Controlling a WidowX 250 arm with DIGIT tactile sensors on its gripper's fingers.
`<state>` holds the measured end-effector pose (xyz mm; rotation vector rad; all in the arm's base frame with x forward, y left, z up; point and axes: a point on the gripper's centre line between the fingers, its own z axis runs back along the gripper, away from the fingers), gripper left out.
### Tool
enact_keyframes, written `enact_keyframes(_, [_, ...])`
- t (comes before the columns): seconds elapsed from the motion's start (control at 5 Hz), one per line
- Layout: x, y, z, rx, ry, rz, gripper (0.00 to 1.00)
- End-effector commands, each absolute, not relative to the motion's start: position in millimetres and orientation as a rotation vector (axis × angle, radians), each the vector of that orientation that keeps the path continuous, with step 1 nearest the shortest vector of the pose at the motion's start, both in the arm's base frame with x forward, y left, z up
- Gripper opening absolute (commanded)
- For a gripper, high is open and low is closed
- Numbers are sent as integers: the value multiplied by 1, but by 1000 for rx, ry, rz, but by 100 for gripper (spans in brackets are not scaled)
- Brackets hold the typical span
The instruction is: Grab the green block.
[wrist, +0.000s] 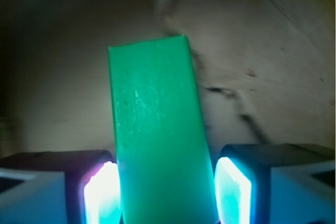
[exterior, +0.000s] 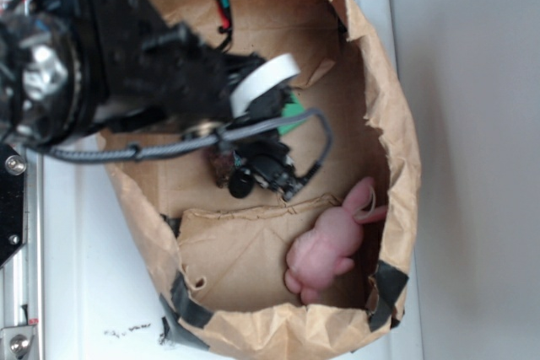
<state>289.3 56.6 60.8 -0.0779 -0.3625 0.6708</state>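
Note:
The green block (wrist: 157, 129) is a flat, smooth, bright green slab. In the wrist view it runs away from the camera between my fingers, over the brown paper floor. My gripper (wrist: 167, 192) is shut on it. The left pad (wrist: 102, 192) presses its left side and the right pad (wrist: 233, 190) meets its right side low down. In the exterior view only a green corner of the block (exterior: 293, 119) shows beside the black gripper (exterior: 268, 151), which reaches down into the paper bag (exterior: 396, 124). The arm hides the rest of the block.
A pink toy rabbit (exterior: 331, 246) lies in the bag's lower right corner. The crumpled bag walls ring the gripper loosely. A brown lumpy piece (exterior: 222, 166) sits under the arm. The bag rests on a white table (exterior: 93, 276), with a metal rail at the left.

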Motion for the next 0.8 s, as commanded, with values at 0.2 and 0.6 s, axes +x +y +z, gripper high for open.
enact_keyframes(0.2, [306, 70, 160, -78, -134, 311, 0])
enact_keyframes(0.6, [292, 59, 178, -29, -244, 150, 0])
